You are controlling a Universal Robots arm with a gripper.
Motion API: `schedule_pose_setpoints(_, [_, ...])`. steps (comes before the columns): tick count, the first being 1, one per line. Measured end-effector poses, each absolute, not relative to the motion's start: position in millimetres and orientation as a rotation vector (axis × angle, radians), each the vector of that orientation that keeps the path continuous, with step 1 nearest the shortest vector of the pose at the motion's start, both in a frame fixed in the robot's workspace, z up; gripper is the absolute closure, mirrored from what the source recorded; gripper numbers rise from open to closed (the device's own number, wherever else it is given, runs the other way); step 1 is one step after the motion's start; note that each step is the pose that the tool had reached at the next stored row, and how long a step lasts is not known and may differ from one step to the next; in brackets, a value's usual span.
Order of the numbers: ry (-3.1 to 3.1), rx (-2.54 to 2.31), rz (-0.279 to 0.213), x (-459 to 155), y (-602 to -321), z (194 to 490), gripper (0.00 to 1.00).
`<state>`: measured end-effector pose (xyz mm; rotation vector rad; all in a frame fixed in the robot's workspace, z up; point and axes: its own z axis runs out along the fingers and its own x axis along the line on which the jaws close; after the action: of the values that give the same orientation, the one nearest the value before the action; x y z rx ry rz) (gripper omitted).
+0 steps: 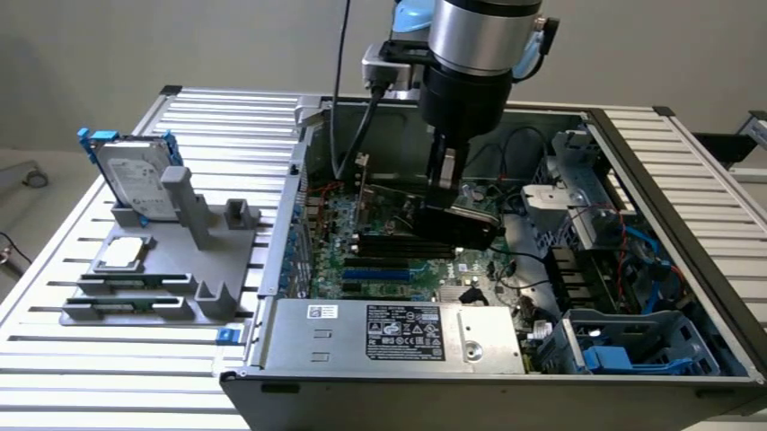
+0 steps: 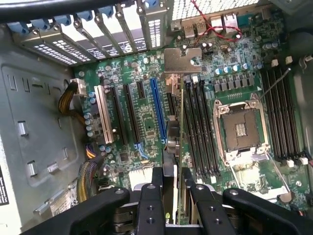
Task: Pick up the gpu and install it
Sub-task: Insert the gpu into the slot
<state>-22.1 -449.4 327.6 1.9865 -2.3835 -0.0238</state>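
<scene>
Though the power supply label [image 1: 405, 330] cannot be read, the hand [image 1: 441, 196] clamps the gpu [image 1: 462, 224].

I work over a desk [image 1: 228, 112] of ribbed silver aluminium slats that spreads out to both sides. Behind it rises a plain pale grey wall [image 1: 144, 45], softly and evenly lit. Past the desk's edge, on the exterior view's left, lies pale grey floor [image 1: 24, 211].

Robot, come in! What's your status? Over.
Gripper shut on the graphics card. Card hangs over the motherboard, inside the open computer case. Nothing seen blocking the slots.
</scene>
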Motion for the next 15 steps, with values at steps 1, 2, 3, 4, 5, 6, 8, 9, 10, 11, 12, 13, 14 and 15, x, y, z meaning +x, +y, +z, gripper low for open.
schedule_pose_setpoints(1, [-2.369,2.003,-0.023,-23,-449,327,0.74])
schedule_pose_setpoints(2, [-2.355,2.02,-0.024,-23,-449,327,0.74])
schedule_pose_setpoints(3, [-2.343,2.036,-0.025,-24,-449,326,0.74])
schedule_pose_setpoints(4, [-2.334,2.049,-0.028,-24,-449,326,0.74])
schedule_pose_setpoints(5, [-2.329,2.058,-0.031,-26,-449,325,0.74])
schedule_pose_setpoints(6, [-2.325,2.064,-0.033,-27,-449,325,0.74])
schedule_pose_setpoints(8, [-2.318,2.076,-0.035,-30,-449,324,0.74])
schedule_pose_setpoints(9, [-2.313,2.082,-0.035,-32,-449,324,0.74])
schedule_pose_setpoints(10, [-2.306,2.089,-0.034,-33,-449,324,0.74])
schedule_pose_setpoints(11, [-2.297,2.1,-0.034,-34,-450,324,0.74])
schedule_pose_setpoints(12, [-2.29,2.109,-0.033,-35,-450,324,0.74])
schedule_pose_setpoints(13, [-2.283,2.117,-0.033,-36,-450,324,0.74])
schedule_pose_setpoints(14, [-2.275,2.126,-0.032,-37,-450,324,0.74])
schedule_pose_setpoints(15, [-2.267,2.135,-0.031,-38,-451,324,0.74])
